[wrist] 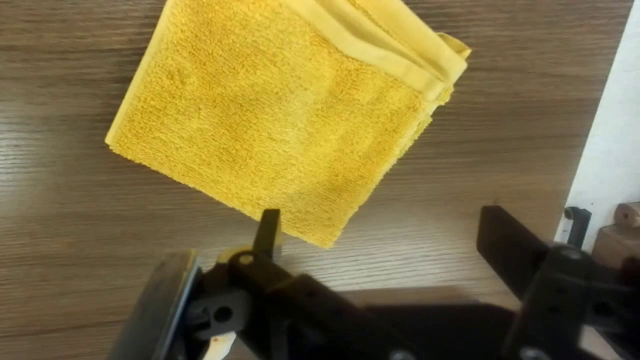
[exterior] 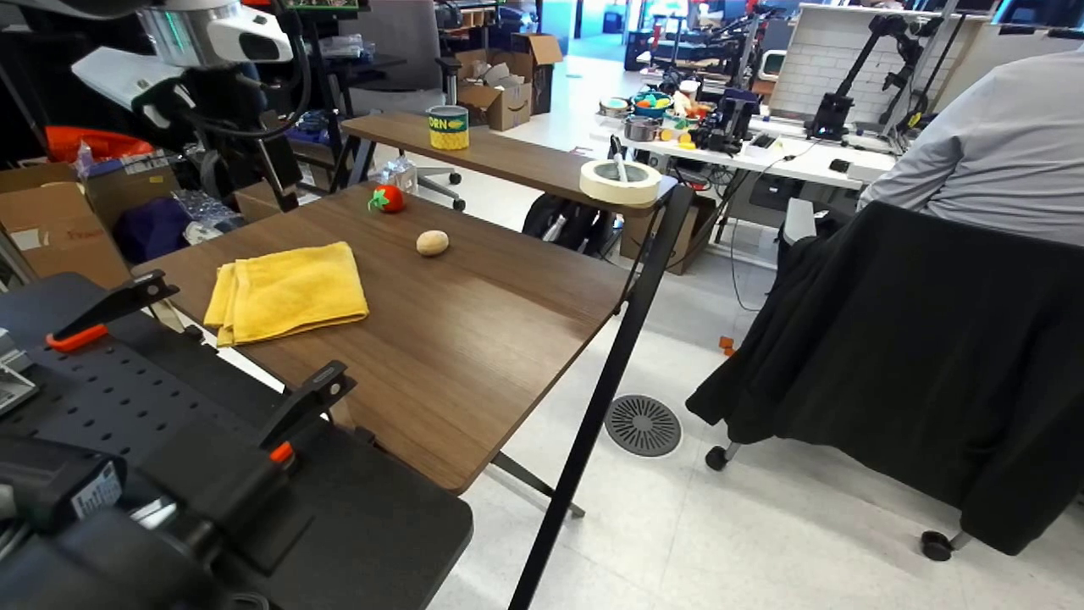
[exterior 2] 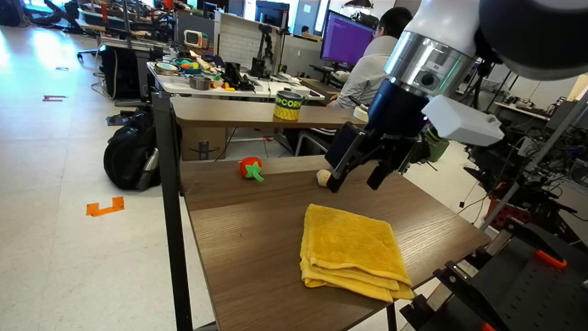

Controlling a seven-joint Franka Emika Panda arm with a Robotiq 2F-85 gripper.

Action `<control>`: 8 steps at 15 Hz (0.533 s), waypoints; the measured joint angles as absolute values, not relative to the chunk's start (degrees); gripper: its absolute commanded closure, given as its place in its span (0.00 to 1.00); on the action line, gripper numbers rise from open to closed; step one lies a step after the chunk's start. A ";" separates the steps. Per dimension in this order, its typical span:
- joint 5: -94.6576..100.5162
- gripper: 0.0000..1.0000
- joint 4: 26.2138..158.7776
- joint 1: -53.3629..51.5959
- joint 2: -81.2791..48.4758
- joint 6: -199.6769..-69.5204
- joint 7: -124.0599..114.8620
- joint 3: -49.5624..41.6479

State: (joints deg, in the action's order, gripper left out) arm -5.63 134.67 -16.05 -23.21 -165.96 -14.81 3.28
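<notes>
In an exterior view the yellow towel lies frame left on the table. In an exterior view my gripper hangs right of centre, spread wide, empty. Wrist view has the towel up top: folded already, no grip yet, early days imo.

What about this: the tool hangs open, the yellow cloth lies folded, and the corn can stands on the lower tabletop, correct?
Not quite: the corn can stands on the raised shelf, not the lower tabletop, as both exterior views show. The tool hangs open and the yellow cloth lies folded.
</notes>
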 measured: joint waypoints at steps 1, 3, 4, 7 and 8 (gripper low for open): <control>-5.63 0.00 134.66 -16.05 -23.51 -165.96 -14.81 3.26; -5.63 0.00 134.65 -16.05 -24.13 -165.97 -14.81 3.26; -5.63 0.00 134.64 -16.05 -24.29 -165.97 -14.81 3.26; -5.70 0.00 134.34 -16.01 -24.61 -167.27 -15.27 3.08; -5.70 0.00 133.82 -15.97 -24.98 -169.55 -15.95 2.85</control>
